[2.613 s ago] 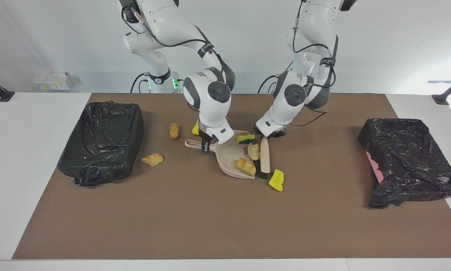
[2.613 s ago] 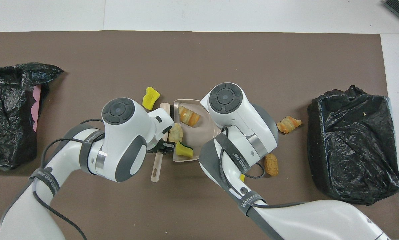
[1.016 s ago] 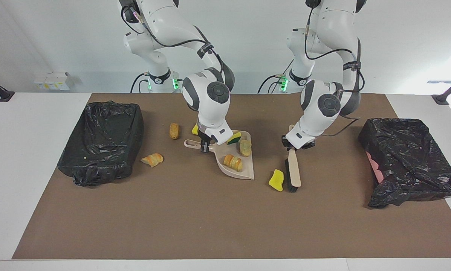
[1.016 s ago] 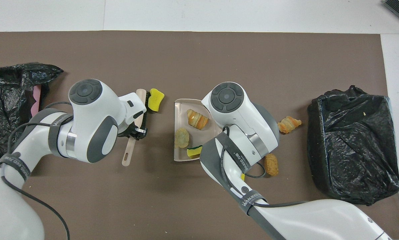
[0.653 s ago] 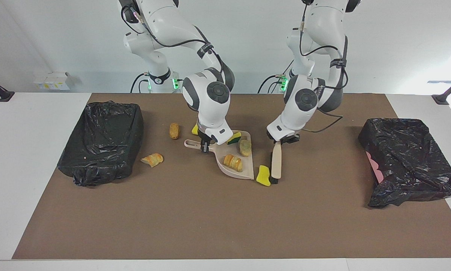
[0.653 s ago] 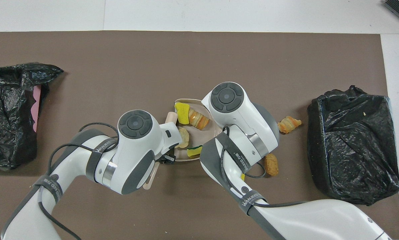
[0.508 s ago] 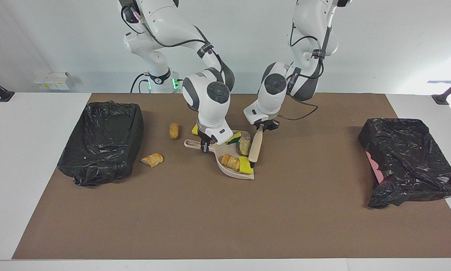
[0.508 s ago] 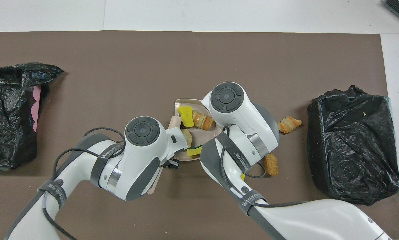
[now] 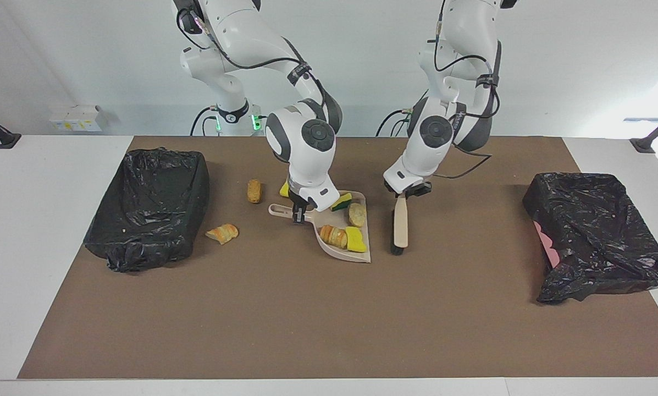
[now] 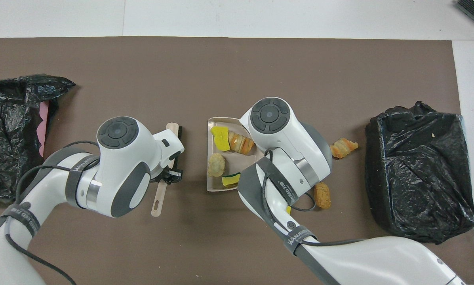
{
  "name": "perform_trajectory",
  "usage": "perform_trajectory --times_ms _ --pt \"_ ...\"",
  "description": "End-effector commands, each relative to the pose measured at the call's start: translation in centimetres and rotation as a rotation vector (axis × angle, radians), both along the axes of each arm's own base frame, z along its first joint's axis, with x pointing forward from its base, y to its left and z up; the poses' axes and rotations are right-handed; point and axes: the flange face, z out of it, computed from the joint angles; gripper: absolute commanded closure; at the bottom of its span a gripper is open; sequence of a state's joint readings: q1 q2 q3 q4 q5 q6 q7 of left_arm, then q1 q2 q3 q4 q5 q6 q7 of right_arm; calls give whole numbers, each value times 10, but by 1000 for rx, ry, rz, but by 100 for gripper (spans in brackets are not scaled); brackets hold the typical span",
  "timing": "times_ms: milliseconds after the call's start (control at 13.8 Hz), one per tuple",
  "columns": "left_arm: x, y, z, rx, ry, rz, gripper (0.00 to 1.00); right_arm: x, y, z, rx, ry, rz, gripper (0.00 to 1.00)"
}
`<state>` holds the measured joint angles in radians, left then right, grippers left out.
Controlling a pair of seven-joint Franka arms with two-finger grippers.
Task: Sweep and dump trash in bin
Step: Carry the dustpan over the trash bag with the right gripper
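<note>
My right gripper [image 9: 299, 213] is shut on the handle of the beige dustpan [image 9: 337, 252], which rests on the brown mat. In the pan lie several trash pieces: a yellow chunk [image 9: 355, 240], a croissant-like lump [image 9: 333, 236], a tan lump [image 9: 357, 214] and a yellow-green piece [image 9: 341, 202]. My left gripper [image 9: 408, 191] is shut on the beige brush [image 9: 400, 225], which points down beside the pan's open side, a little apart from it. Loose trash lies nearer the right arm's end: a tan lump [image 9: 254, 191], a croissant-like piece [image 9: 222, 233] and a yellow piece [image 9: 285, 190] partly hidden by the right gripper.
A black-bagged bin [image 9: 153, 203] stands at the right arm's end of the mat, beside the loose pieces. Another black-bagged bin [image 9: 592, 236] stands at the left arm's end. In the overhead view the brush [image 10: 169, 154] and pan [image 10: 231, 160] lie side by side.
The left gripper swept the yellow chunk into the dustpan with the brush, then drew the brush back out toward the left arm's end. The right gripper and pan stayed put.
</note>
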<state>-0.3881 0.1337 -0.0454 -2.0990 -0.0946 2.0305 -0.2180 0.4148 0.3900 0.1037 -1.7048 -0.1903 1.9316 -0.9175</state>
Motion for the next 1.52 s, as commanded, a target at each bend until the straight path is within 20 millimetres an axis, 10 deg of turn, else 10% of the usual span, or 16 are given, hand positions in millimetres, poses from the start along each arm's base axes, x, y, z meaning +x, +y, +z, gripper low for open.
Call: perform_trajectory --times_ms 0,508,1016,1089,1161,1234,1452 --pt "-19 -13 9 62 11 148 100 -1 -5 0 -11 -3 -26 100" --pt "-155 -85 -5 85 -82 196 100 -1 -5 0 -8 -3 -27 100" --pt "-183 -106 -7 86 -73 241 100 14 -36 19 21 -20 -99 100" --pt "-179 -103 -8 81 -74 233 91 19 -51 29 31 -28 -126 100" --pt "-177 -102 -9 73 -71 197 28 25 -71 44 37 -45 -151 100" --pt "-171 -100 -6 72 -67 194 0 28 -89 57 38 -55 -175 100" --pt "-128 -83 2 52 -77 237 0 35 -147 101 47 -97 -225 100"
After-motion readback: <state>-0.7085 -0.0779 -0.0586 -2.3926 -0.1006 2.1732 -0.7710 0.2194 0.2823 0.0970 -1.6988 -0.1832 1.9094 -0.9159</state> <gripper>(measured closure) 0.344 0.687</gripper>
